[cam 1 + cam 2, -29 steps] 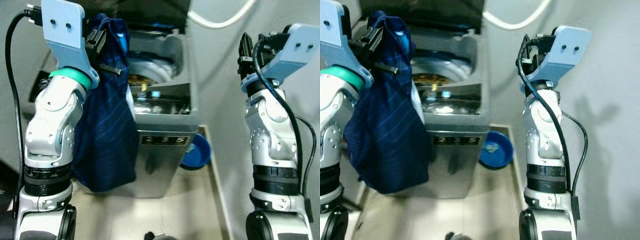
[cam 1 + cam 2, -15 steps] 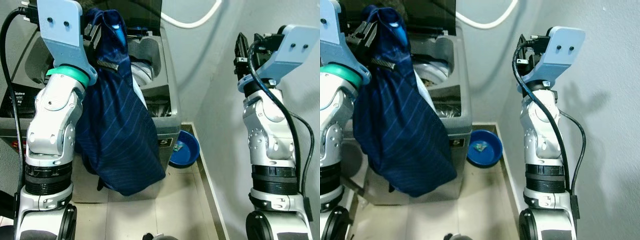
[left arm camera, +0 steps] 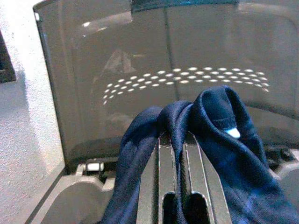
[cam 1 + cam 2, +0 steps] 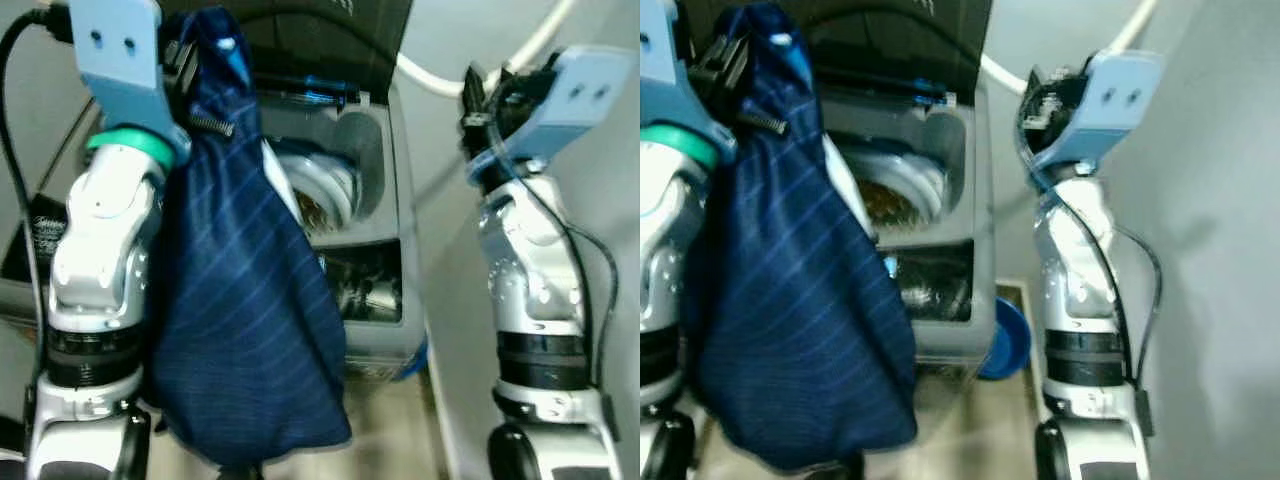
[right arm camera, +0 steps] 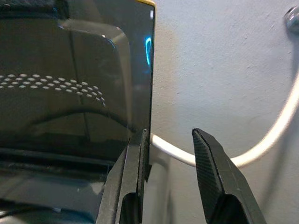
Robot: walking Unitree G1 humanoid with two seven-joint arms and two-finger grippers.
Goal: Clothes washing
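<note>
Left claw (image 3: pixel 176 140) clenched on dark blue pinstriped garment (image 4: pixel 240 330), hanging bunched before open washing machine (image 4: pixel 350 190).

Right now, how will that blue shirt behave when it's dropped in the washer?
Probably floppy: the shirt hangs limp from the left hand. Likely light, held by one pinched fold. It may snag on the washer rim.

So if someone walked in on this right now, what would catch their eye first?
First the big dark blue striped garment, hanging long and bunched from the left gripper, whose fingers are pinched shut on its top edge, just in front of the washing machine. Next the machine itself, with its dark lid raised and the drum open behind the cloth. The right gripper is held up empty and open near the lid's edge and a white hose on the wall.
</note>
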